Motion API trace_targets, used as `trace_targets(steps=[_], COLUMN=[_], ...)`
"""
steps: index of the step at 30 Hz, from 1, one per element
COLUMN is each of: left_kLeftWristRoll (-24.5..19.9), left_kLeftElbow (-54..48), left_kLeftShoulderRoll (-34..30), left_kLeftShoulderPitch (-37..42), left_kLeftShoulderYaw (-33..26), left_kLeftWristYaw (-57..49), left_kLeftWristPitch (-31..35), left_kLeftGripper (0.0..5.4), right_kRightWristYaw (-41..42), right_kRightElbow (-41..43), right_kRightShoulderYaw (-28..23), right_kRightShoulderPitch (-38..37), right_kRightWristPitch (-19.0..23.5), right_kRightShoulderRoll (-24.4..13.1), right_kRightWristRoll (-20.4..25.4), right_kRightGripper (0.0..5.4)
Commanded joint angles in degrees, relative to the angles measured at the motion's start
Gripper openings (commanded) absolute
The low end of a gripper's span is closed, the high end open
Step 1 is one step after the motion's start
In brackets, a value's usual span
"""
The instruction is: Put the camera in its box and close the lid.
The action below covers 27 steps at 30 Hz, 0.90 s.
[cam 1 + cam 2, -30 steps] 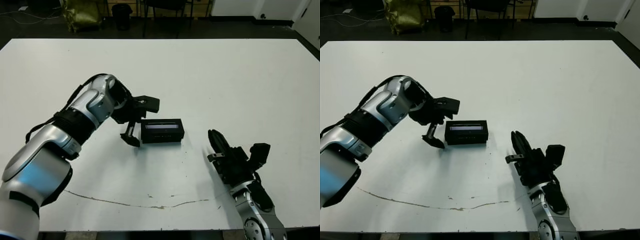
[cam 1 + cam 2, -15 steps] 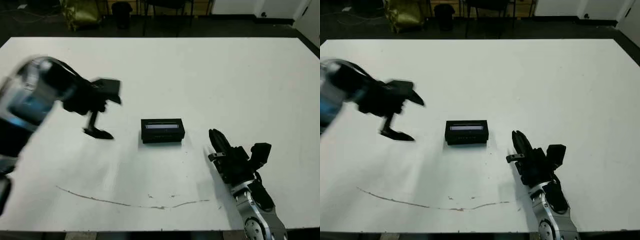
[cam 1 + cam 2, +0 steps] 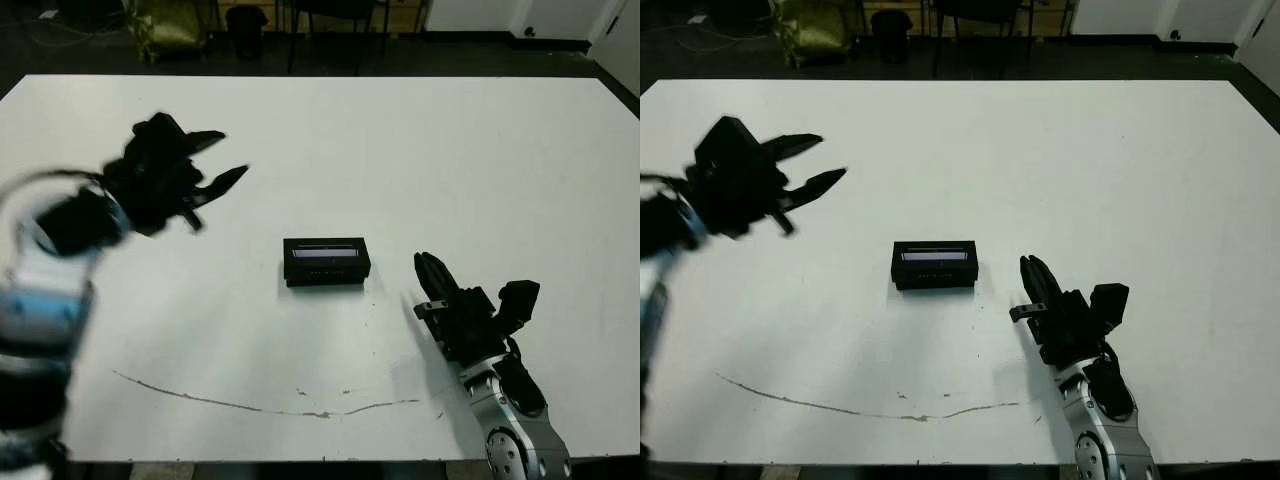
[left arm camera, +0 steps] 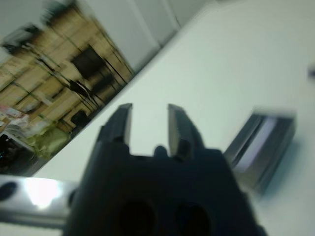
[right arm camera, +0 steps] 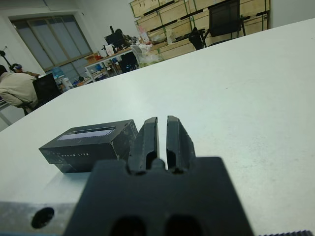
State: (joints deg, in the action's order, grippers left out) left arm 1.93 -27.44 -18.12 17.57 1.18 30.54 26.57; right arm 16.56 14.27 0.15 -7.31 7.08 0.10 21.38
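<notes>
A black lid (image 3: 326, 250) with a greyish glossy strip along its top sits closed on the box (image 5: 88, 145) at the middle of the table. The camera is hidden. My left gripper (image 3: 232, 152) hangs raised off the table to the upper left of the box, well apart from it, its fingers (image 4: 123, 120) open with nothing between them. My right gripper (image 3: 425, 263) rests low to the right of the box, a short gap away. Its fingers (image 5: 149, 132) are shut and empty, pointing past the box's end.
A thin brown line (image 3: 250, 402) runs along the table (image 3: 480, 150) near its front edge. Chairs and a yellow-green bag (image 3: 165, 25) stand beyond the far edge. A seated person (image 5: 17, 88) shows far off in the right wrist view.
My left arm has swung away from the box, to the left and upward, and its open gripper now points toward the right. The right arm and the box have stayed put.
</notes>
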Motion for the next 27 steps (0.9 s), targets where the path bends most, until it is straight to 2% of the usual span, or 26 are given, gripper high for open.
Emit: trace_targets(steps=[1,3,9,13,16,18,27], left_kLeftWristRoll=[0.6,0.7,-0.3,1.9,5.1,6.0,4.6], left_kLeftElbow=[-0.5,0.2,1.6,1.3,1.7,3.4,12.9], left_kLeftShoulderRoll=[5.5,8.7,13.9,14.7,15.7,16.7,22.3], left_kLeftShoulderPitch=[-4.4,-6.0,-8.6,-9.3,-8.4,-7.2,0.8], left_kLeftShoulderYaw=[4.0,6.3,12.5,16.4,18.7,18.9,16.3], left_kLeftWristYaw=[-6.4,-9.7,-13.3,-15.2,-18.2,-19.5,-22.9], left_kLeftWristPitch=[-2.0,-4.0,-6.9,-6.4,-3.8,-2.4,9.2], left_kLeftGripper=[0.58,0.07,0.03,0.03,0.03,0.03,0.03], right_kRightWristYaw=[-0.2,-0.5,-1.1,-0.9,-0.7,-1.0,-0.7], right_kRightElbow=[-0.8,-0.7,-0.1,-0.7,-1.1,-0.6,-1.2], right_kRightShoulderYaw=[-0.4,-0.6,-0.6,-0.9,-1.3,-1.4,-1.4], right_kRightShoulderPitch=[-0.6,-0.7,-0.9,-0.7,-0.6,-0.6,-0.5], right_kRightWristPitch=[-0.4,0.1,0.5,-0.8,-1.1,0.1,-1.1], right_kRightShoulderRoll=[-0.4,-0.3,-0.4,-0.3,-0.3,-0.2,-0.2], right_kRightWristRoll=[-0.4,-0.2,-0.4,-0.7,-0.3,0.2,-0.2], right_kRightGripper=[0.00,0.00,0.00,0.00,0.00,0.00,0.00])
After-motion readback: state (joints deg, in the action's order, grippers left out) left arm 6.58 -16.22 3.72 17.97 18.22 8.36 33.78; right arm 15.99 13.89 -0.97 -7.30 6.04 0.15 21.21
